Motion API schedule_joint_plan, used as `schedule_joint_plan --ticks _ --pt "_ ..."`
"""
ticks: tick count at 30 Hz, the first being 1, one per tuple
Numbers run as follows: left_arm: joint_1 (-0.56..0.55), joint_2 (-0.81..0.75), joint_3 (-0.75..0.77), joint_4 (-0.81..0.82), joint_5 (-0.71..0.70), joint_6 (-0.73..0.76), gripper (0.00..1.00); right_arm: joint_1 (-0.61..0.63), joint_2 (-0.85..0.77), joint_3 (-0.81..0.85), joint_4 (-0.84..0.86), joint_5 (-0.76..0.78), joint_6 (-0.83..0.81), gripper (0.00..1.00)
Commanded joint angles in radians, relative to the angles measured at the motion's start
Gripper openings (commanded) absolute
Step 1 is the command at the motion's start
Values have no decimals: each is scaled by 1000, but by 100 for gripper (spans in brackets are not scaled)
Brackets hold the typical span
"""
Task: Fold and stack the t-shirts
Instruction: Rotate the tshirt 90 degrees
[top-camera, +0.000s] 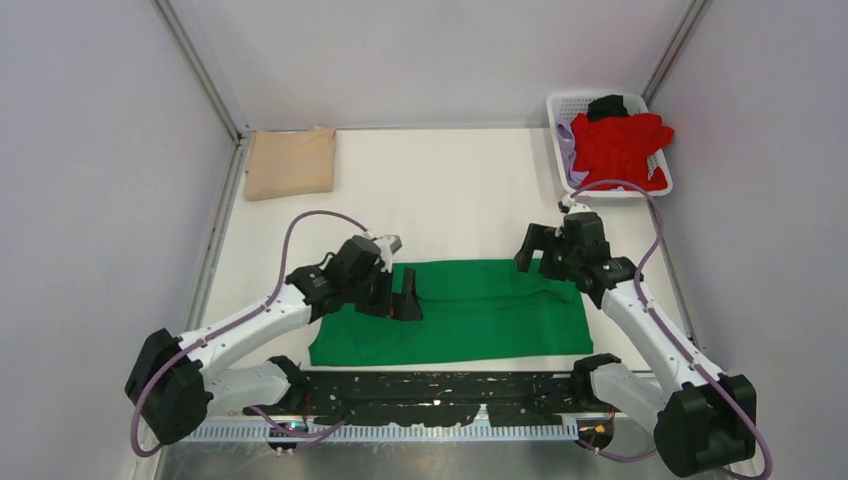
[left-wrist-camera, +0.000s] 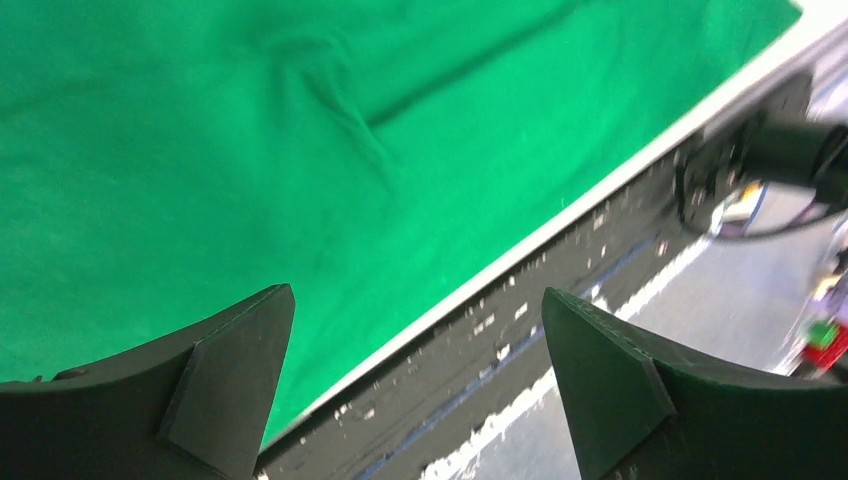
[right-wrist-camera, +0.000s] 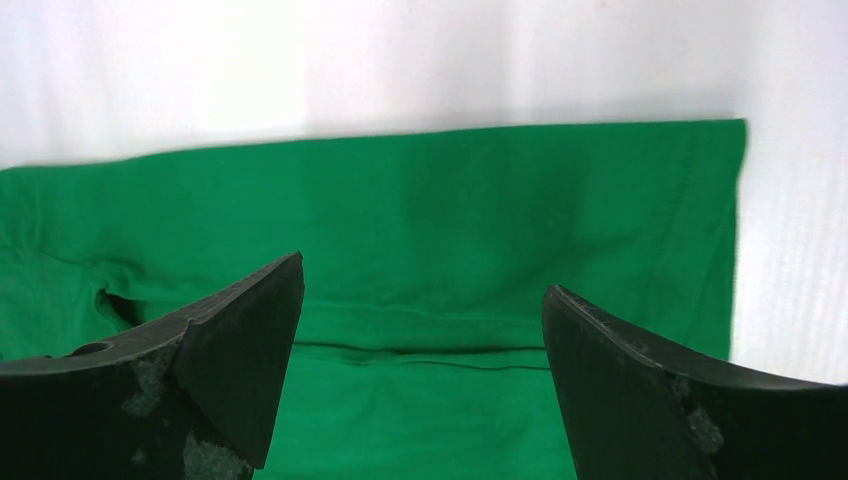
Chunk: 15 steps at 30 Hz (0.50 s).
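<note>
A bright green t-shirt (top-camera: 470, 312) lies folded into a long band across the near middle of the table. My left gripper (top-camera: 398, 292) hovers over its left end, jaws wide open and empty; in the left wrist view the green cloth (left-wrist-camera: 250, 150) fills the upper left. My right gripper (top-camera: 532, 252) hangs open over the shirt's far right corner, and the right wrist view looks down on the green shirt (right-wrist-camera: 420, 240) and a fold line across it. A folded tan t-shirt (top-camera: 291, 162) rests at the far left. A red t-shirt (top-camera: 620, 145) spills over the basket.
The white lattice basket (top-camera: 562, 108) stands at the far right corner, holding lilac cloth (top-camera: 567, 150) and a black garment (top-camera: 607, 105) on top of the red one. A black perforated rail (top-camera: 440, 390) runs along the table's near edge. Grey walls close in on both sides.
</note>
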Motion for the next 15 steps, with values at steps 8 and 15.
schedule_joint_plan --ticks 8,15 --pt "234 309 -6 174 103 -127 99 4 213 -38 43 -56 52 96" --pt "371 552 178 171 127 -143 99 6 265 -55 29 -91 37 95"
